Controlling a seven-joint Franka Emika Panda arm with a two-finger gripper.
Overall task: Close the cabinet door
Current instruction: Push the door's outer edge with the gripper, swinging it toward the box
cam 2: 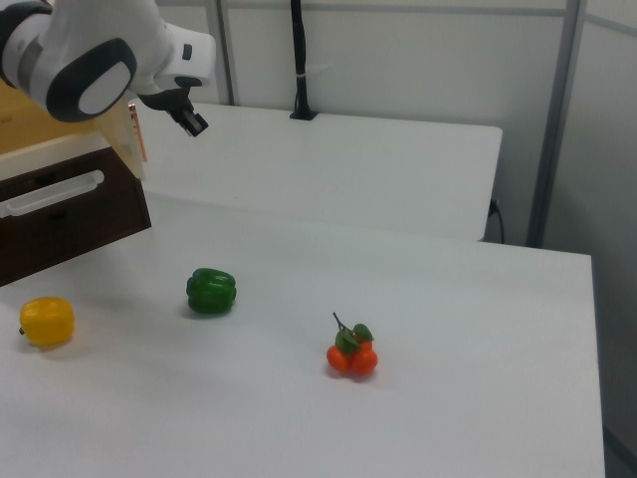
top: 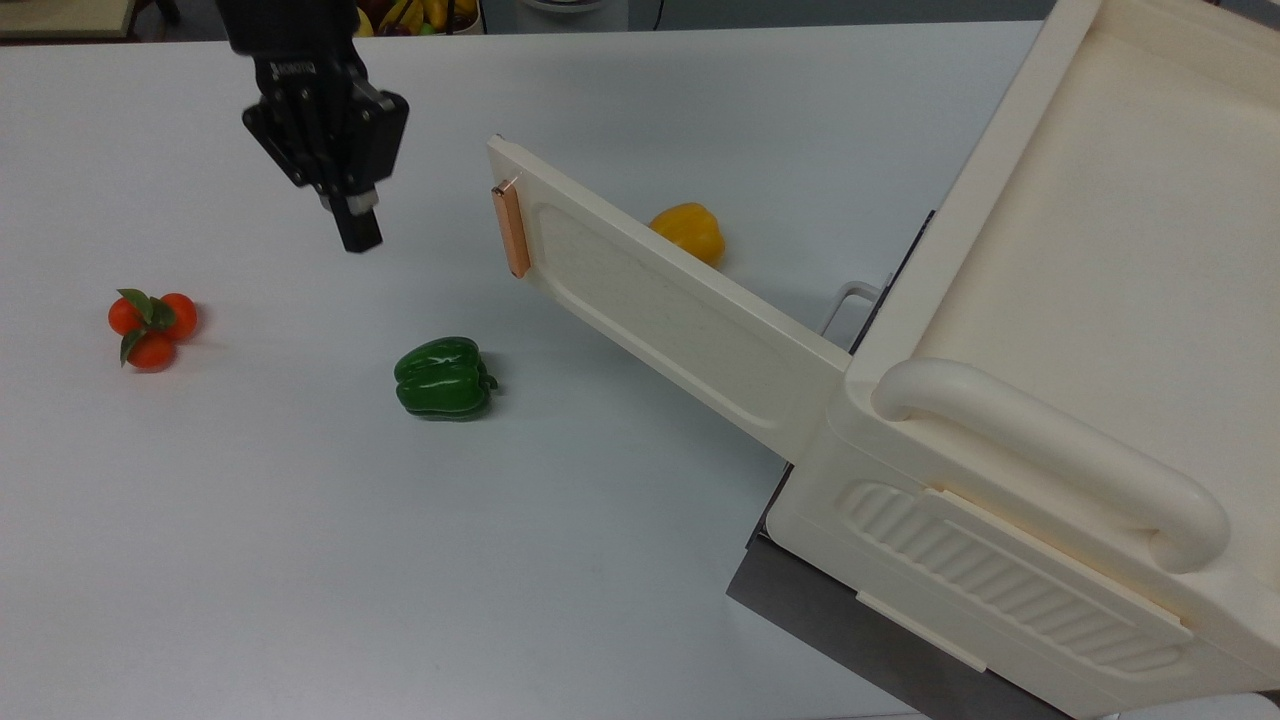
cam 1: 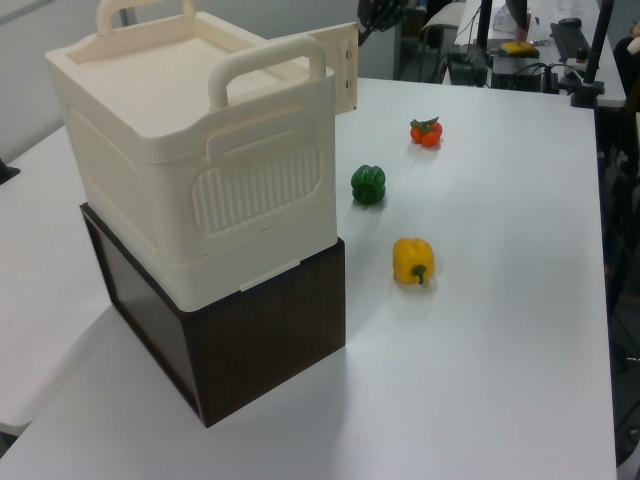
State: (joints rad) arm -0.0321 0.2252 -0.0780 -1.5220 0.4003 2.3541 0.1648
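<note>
A lab: bare white tables (cam 1: 520,330), metal stands, cabled equipment behind, partition walls (cam 2: 398,60).

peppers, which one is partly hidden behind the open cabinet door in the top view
The yellow pepper: the cabinet door covers its lower edge in the top view. The green pepper lies in full view on the door's front side.

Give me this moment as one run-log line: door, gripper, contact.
cabinet door: open, swung out from cabinet | gripper: fingers together, off the door's handle edge, at the top view's left of it | contact: none
</note>
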